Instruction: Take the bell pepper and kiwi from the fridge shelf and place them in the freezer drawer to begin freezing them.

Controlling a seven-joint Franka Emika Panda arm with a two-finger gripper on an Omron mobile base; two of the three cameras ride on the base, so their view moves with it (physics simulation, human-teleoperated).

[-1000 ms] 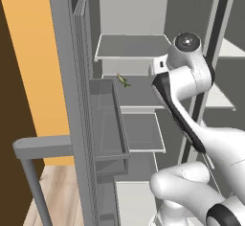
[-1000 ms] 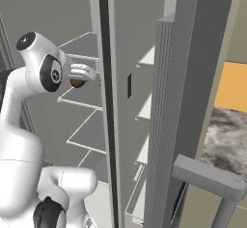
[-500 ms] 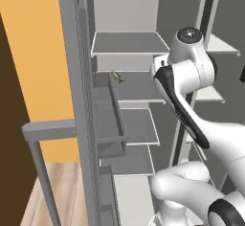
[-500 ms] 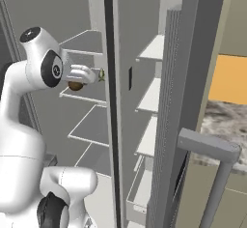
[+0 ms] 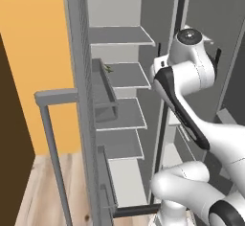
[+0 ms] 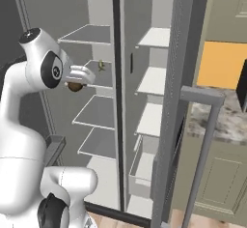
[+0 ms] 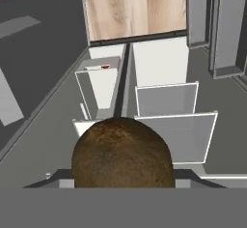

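Up beside the shelves, the tool (image 6: 77, 84) clamps the kiwi (image 6: 74, 86) above the freezer drawer (image 7: 99, 92).

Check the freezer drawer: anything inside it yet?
In the hand view the freezer drawer holds a small red item at its far end, likely the bell pepper. The held kiwi covers its near end.

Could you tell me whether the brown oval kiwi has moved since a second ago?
Yes: the dull brown oval kiwi has drawn outward, away from the thin green item on the grey shelf.
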